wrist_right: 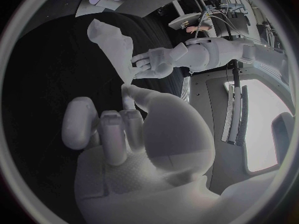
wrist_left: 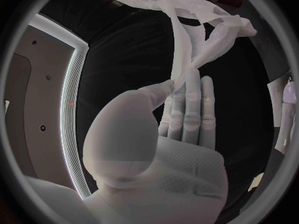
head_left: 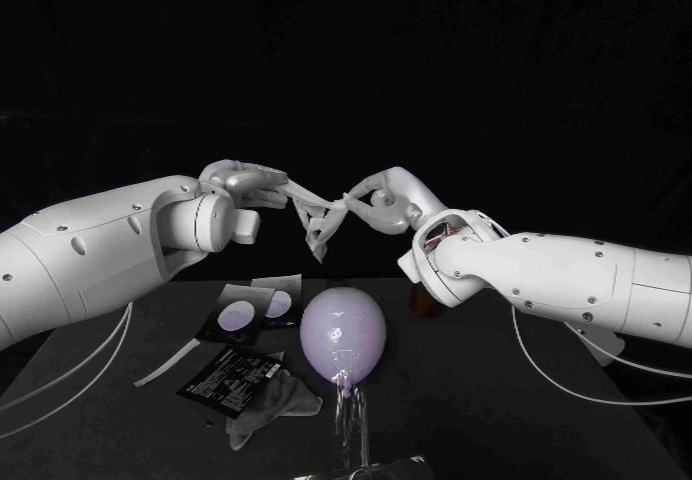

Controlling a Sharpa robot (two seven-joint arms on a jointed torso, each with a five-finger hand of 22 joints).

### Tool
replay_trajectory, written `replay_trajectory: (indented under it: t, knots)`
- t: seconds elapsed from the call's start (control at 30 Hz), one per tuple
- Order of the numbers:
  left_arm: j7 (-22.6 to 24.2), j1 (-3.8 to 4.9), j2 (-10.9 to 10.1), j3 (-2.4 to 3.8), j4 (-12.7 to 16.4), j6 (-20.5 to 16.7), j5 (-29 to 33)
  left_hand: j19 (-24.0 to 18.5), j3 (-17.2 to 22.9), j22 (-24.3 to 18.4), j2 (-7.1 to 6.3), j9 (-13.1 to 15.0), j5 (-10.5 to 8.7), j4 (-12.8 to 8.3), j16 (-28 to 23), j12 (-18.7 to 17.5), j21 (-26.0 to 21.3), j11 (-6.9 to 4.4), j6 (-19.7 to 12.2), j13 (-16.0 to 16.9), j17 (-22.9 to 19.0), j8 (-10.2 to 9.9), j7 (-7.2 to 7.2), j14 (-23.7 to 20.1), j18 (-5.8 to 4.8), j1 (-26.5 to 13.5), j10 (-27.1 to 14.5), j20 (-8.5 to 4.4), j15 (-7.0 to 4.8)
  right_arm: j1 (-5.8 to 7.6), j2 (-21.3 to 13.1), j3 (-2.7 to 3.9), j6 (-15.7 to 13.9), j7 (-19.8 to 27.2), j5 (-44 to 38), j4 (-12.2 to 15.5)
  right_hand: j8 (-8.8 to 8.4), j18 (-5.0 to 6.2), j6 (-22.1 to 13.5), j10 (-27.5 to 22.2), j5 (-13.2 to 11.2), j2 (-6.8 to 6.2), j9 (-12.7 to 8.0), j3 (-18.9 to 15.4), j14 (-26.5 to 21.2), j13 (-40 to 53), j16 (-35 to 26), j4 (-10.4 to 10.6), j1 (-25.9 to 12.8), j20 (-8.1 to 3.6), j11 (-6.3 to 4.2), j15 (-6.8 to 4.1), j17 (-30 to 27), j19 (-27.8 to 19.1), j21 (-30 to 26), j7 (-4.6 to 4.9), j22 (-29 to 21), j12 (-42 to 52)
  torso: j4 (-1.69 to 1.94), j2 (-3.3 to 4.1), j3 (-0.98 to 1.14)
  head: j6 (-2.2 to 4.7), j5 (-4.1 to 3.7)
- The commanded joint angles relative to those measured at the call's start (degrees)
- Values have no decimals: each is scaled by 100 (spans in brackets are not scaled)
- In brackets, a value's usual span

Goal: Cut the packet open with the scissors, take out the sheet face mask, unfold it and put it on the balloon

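Pinching sheet mask (head_left: 319, 222), upper centre of frame: left hand (head_left: 248, 186) and right hand (head_left: 378, 200) each clamping edge, thumb against fingers. Mask hanging bunched (folds clinging) above balloon (head_left: 343, 335); uneven pulling risking tear or slip.

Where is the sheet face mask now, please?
Head view, centre: the sheet face mask hangs between the left hand and right hand, both holding it, beyond the balloon.
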Motion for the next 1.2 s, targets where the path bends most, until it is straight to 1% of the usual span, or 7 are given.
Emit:
replay_trajectory:
  t: [0.03, 0.13, 0.3, 0.43, 0.57, 0.73, 1.2]
  knots:
    - [120, 9, 2, 9, 43, -15, -5, -25, 27, 6, 26, 5, 23, -3, -36, 35, 22, -39, 25, 4, 9, 28, -1, -5, 81, 56, 70, -30, -47, 62, 66, -14, -172, 91, 109, -126, 21, 72, 72, 423, 23, 8, 33, 45, 600, 1184, 20, -1, 53, -11, -46, -31, 1509, 25, 2, -54, 25, 15, 4, -14, -9, 24, -5]
    - [177, 10, 21, 26, 56, -10, -4, -26, 28, 6, 26, 5, 23, -3, -38, 34, 23, -39, 25, 4, 10, 27, -1, -5, 81, 56, 70, -30, -47, 85, 134, 1, -199, 151, 96, -170, 23, 72, 76, 419, 19, 0, 34, 51, 600, 1176, 20, 5, 36, -11, -44, -33, 1509, 25, 1, -51, 25, 5, -25, 14, -6, -42, 3]
    - [164, 27, 65, 26, 56, 29, -12, -32, 32, 8, 18, 5, 22, -10, -45, 30, 24, -39, 27, 4, 13, 20, 0, -8, 82, 58, 68, -30, -47, 160, 217, 34, -247, 141, 128, -358, 25, 68, 79, 425, 21, -5, 35, 70, 600, 1186, 20, -8, 37, -13, -47, -32, 1509, 38, 16, -55, 44, 17, 8, 0, -5, 23, -51]
    - [235, 28, 43, 44, 41, -43, -17, -33, 38, 9, 19, 4, 23, -14, -49, 27, 26, -39, 27, 4, 15, 15, 0, -9, 83, 62, 68, -31, -47, 171, 182, 50, -231, 173, 49, -307, 26, 71, 79, 422, 20, -13, 35, 81, 600, 1179, 20, -10, 28, -13, -47, -33, 1509, 31, 5, -54, 34, 8, -14, 40, -2, -29, -15]
    - [206, 35, 14, 31, 46, -22, -19, -36, 38, 10, 15, 4, 23, -15, -52, 26, 28, -38, 30, 4, 18, 11, 1, -9, 82, 60, 68, -30, -47, 222, 189, -25, -122, 111, 126, -328, 31, 68, 87, 422, 16, -27, 38, 96, 600, 1178, 20, -1, -5, -14, -45, -34, 1509, 39, 12, -52, 45, 6, -20, -10, -3, 23, -11]
    - [239, 34, 18, 40, 56, -2, -19, -39, 44, 11, 16, 4, 23, -18, -57, 24, 29, -38, 30, 3, 20, 7, 1, -11, 82, 62, 67, -31, -47, 189, 221, -33, -89, 117, 47, -264, 30, 69, 85, 423, 21, -28, 38, 118, 600, 1178, 20, -14, -3, -17, -48, -31, 1509, 39, 12, -57, 47, 6, -7, 20, 6, -22, 0]
    - [345, 30, 65, 40, -105, -67, -23, -43, 45, 13, 13, 4, 23, -17, -62, 20, 30, -36, 33, 3, 23, 2, 3, -12, 80, 58, 66, -29, -45, 98, 196, -113, -78, 140, 85, -74, 33, 73, 87, 416, 16, -43, 40, 149, 600, 1163, 20, -5, -40, -17, -50, -36, 1509, 27, -7, -56, 31, -13, -16, -1, 15, 22, -4]
